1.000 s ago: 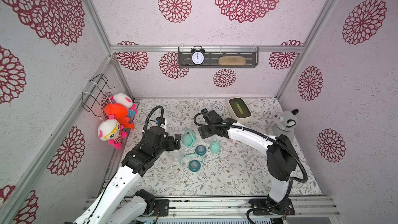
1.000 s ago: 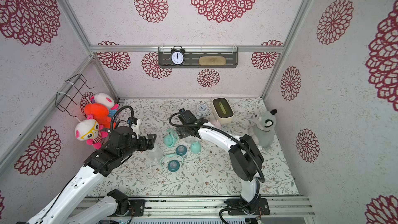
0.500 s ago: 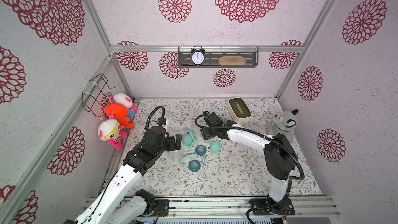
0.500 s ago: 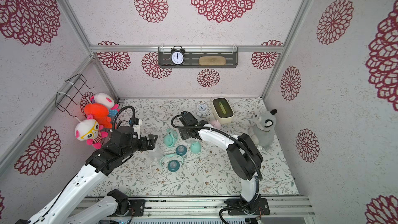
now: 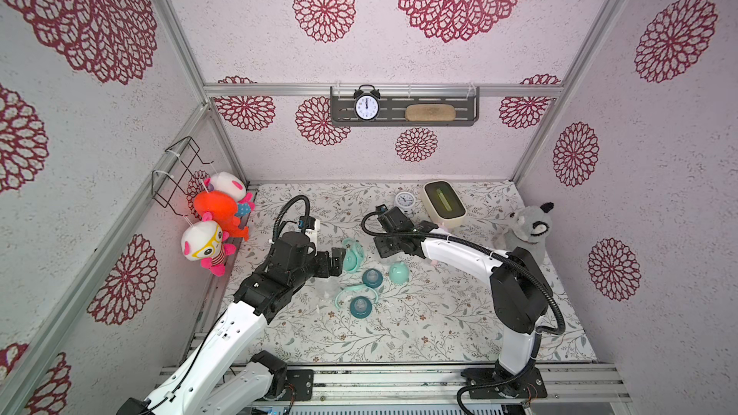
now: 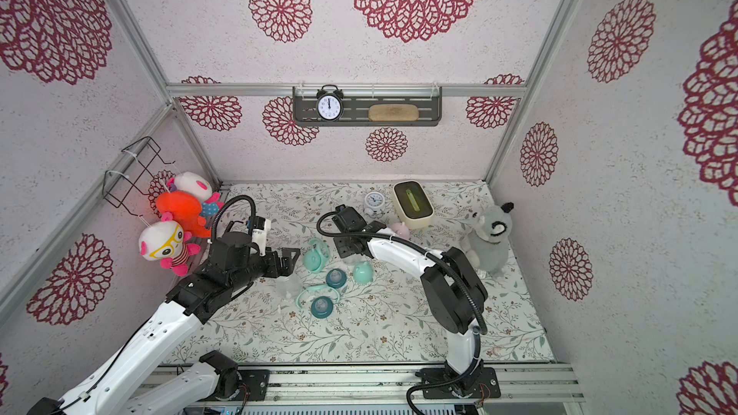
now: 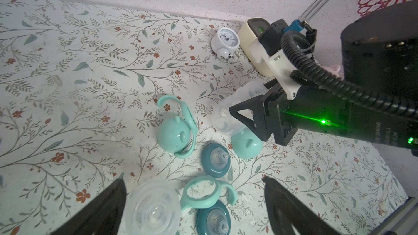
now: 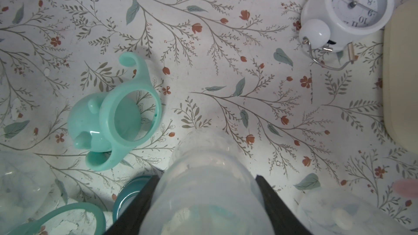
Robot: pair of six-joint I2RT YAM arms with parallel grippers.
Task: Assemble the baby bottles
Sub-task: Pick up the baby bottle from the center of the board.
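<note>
The baby bottles lie in parts mid-table. My right gripper (image 8: 207, 177) is shut on a clear bottle (image 8: 208, 195), a finger against each side; in a top view this gripper (image 5: 393, 251) sits behind a mint dome cap (image 5: 399, 272). My left gripper (image 7: 193, 180) hangs open above a second clear bottle (image 7: 153, 209), a mint handle ring (image 7: 205, 197) and a teal nipple collar (image 7: 213, 220), holding nothing. Another teal collar (image 7: 216, 160) lies beyond them. A second mint cap (image 8: 90, 125) leans inside another handle ring (image 8: 133, 114). A third clear bottle (image 8: 339, 211) lies beside my right fingers.
A small white alarm clock (image 5: 404, 200) and a cream box (image 5: 444, 203) stand at the back. A pink cap (image 6: 399, 229) lies behind the right arm. A grey plush (image 5: 527, 229) sits at the right wall, and plush toys (image 5: 215, 221) hang on the left wall.
My right gripper's jaws have come in from wide open onto the sides of the clear bottle. The left arm has barely moved and stays open.
</note>
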